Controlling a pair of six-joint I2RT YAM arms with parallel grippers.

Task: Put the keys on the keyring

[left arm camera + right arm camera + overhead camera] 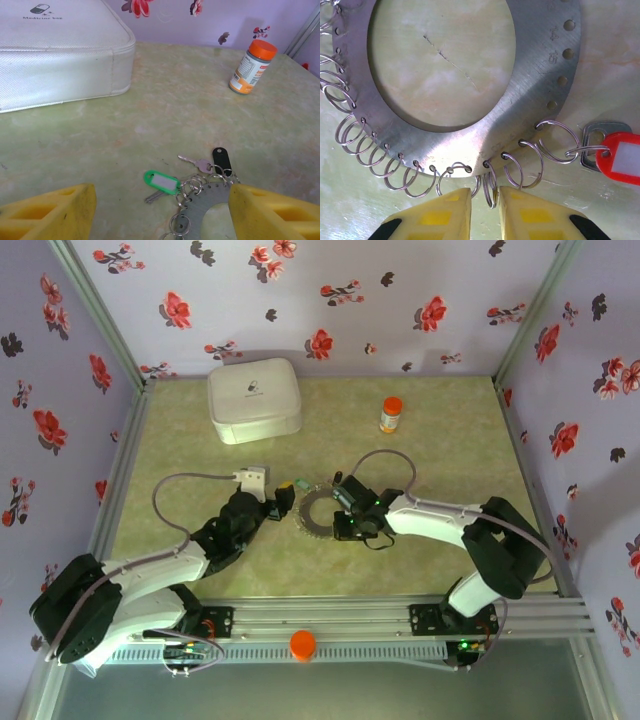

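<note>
The keyring (535, 75) is a flat grey metal ring with holes along its rim and several small split rings hanging from them; it lies flat on the table (318, 533). My right gripper (486, 210) is at its near rim, jaws a narrow gap apart. One split ring (491, 192) stands edge-on in that gap, against the right finger. A red-tagged key (620, 157) hangs on a split ring to the right. My left gripper (160, 220) is open, wide, raised short of the ring's far-left rim (210, 200). A green-tagged key (161, 181), a plain silver key (197, 163) and a black tag (221, 159) hang there.
A white medicine box (254, 400) stands at the back left. An orange-capped bottle (391, 414) is upright at the back right. Aluminium rails and floral walls border the green table. Both arms reach towards the ring in mid-table.
</note>
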